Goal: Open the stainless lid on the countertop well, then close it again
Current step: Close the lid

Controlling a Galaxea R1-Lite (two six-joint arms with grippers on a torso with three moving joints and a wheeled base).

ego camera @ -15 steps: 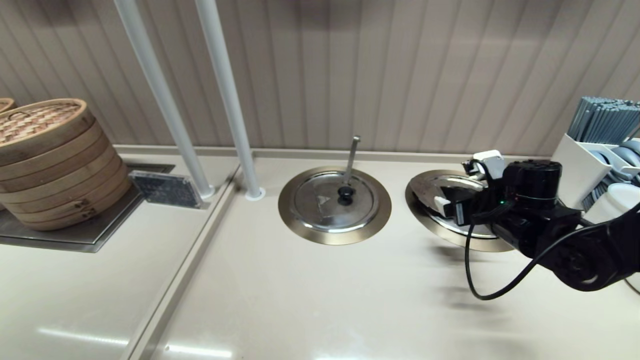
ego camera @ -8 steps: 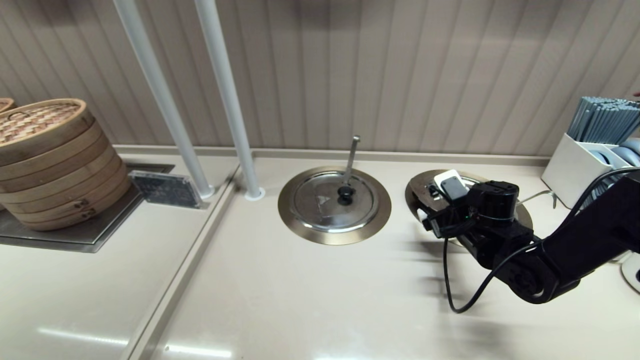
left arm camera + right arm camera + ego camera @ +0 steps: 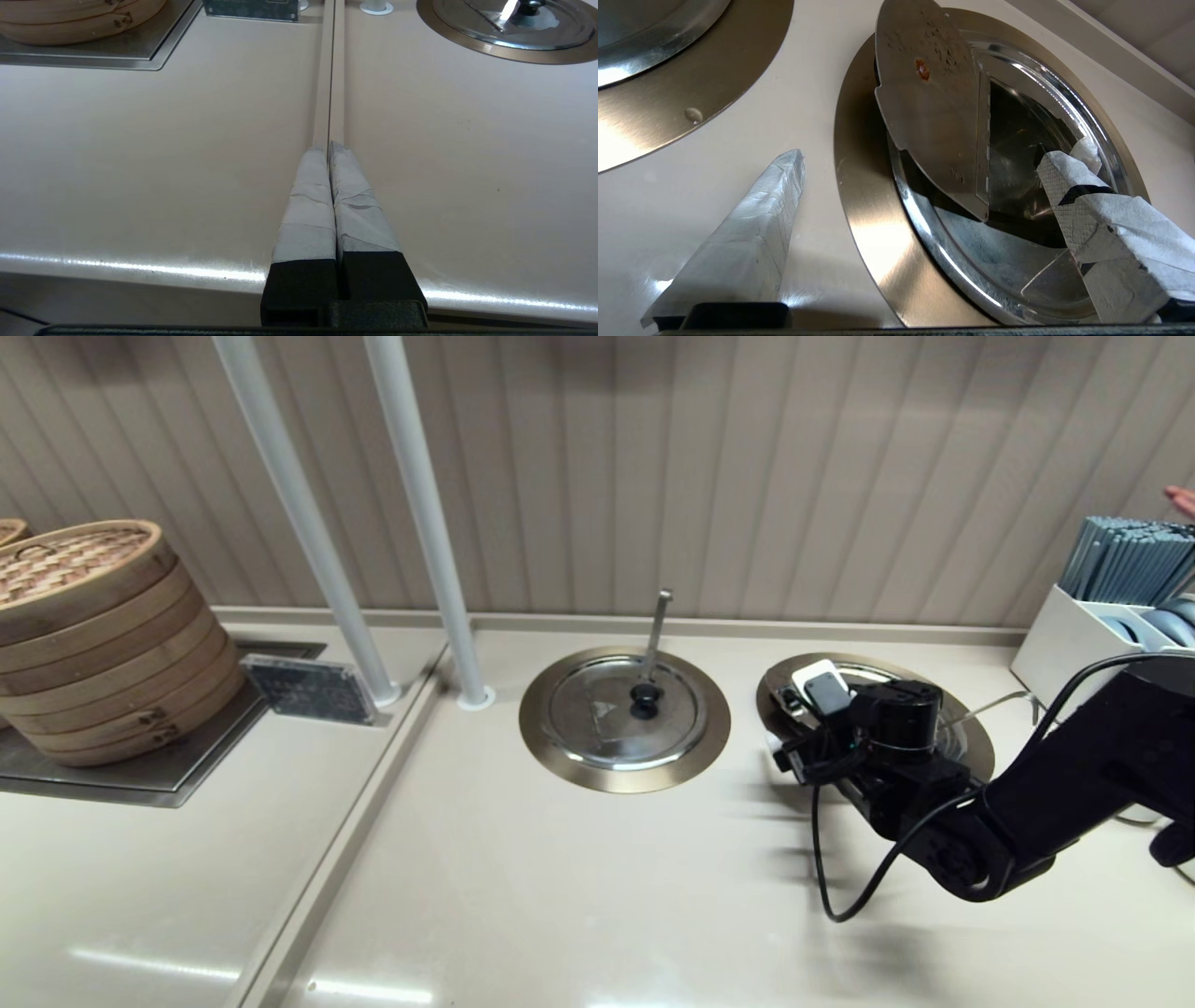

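The stainless lid [image 3: 994, 266] sits in the countertop well, whose bronze rim ring [image 3: 868, 224] [image 3: 977, 743] lies at the counter's right. A hinged steel flap [image 3: 934, 107] of the lid stands tilted up, dull underside showing, with a dark gap beneath it. My right gripper [image 3: 920, 156] [image 3: 794, 721] hangs open low over the well. One taped finger [image 3: 756, 233] is over the counter beside the ring. The other finger [image 3: 1101, 219] is over the lid, where the knob is mostly hidden. The slanted ladle handle [image 3: 999, 702] pokes out behind my arm. Shut and empty, my left gripper [image 3: 329, 147] is parked near the front edge.
The twin lid [image 3: 621, 714] with its upright ladle handle [image 3: 659, 630] lies left of the well. Bamboo steamers [image 3: 93, 635] stand far left, two white poles [image 3: 420, 523] at the back, and a white cutlery caddy [image 3: 1092, 644] at far right. A black cable [image 3: 868, 887] loops under my right arm.
My right arm has swung left and come down lower over the right well. The slanted ladle handle has come into view behind it.
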